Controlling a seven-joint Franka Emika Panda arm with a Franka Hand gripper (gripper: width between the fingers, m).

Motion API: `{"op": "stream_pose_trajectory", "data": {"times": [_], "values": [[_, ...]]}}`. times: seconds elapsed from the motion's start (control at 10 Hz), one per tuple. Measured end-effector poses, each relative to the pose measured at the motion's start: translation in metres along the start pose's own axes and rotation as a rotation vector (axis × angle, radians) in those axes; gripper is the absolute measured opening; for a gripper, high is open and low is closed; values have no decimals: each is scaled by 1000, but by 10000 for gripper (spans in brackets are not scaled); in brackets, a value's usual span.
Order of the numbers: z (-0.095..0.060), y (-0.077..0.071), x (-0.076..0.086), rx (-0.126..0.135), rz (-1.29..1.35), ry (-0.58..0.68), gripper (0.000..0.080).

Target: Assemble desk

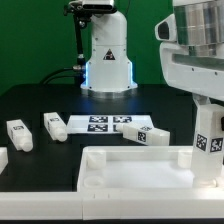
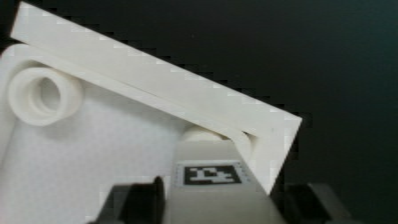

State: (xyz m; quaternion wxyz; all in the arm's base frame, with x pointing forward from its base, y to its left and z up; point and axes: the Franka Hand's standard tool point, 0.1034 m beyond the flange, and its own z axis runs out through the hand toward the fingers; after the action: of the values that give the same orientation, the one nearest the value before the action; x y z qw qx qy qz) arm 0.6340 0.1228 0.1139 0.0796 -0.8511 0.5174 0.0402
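Where the two dark fingers (image 2: 135, 205) of the robot's gripper (image 2: 214, 208) reach down, a blocky white plastic leg (image 2: 214, 180) with a black-and-white square tag sits between them. The jaws are squeezed onto this leg, one on each side.

In the exterior view the leg (image 1: 208, 135) stands upright, straight below the big white arm. Its lower end is at one corner of the wide, flat, white plastic desk panel (image 1: 130, 154). I cannot tell if the leg sits in that corner or only hangs close to it.

In the wrist view the panel (image 2: 107, 150) lies just past the jaws, and its pointed corner is close beside the held leg. A round white socket (image 2: 45, 95) in the panel is off to one side of the jaws.

The panel lies flat on the black table (image 1: 40, 105) with its rim up. Far from the jaws, four loose white legs (image 1: 53, 125) lie on their sides on the table. The thin white marker board (image 1: 105, 123) lies flat among them, well apart from the jaws.
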Motion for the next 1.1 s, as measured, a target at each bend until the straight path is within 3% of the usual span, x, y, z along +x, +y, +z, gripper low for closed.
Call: {"op": "stream_pose_trajectory", "data": {"times": [0.1, 0.2, 0.3, 0.4, 0.7, 0.8, 0.9, 1.0, 1.1], "values": [[-4, 1, 3, 8, -185, 11, 401], [-8, 1, 5, 7, -319, 29, 401], [-9, -1, 5, 8, -435, 52, 577], [-8, 0, 5, 5, -482, 50, 637], [-8, 1, 7, -6, -741, 56, 648], [-14, -1, 12, -27, -1022, 88, 649], [-15, -1, 12, -68, -1246, 105, 649], [-14, -1, 11, -65, -1228, 102, 646], [-14, -1, 12, -64, -1190, 103, 538]]}}
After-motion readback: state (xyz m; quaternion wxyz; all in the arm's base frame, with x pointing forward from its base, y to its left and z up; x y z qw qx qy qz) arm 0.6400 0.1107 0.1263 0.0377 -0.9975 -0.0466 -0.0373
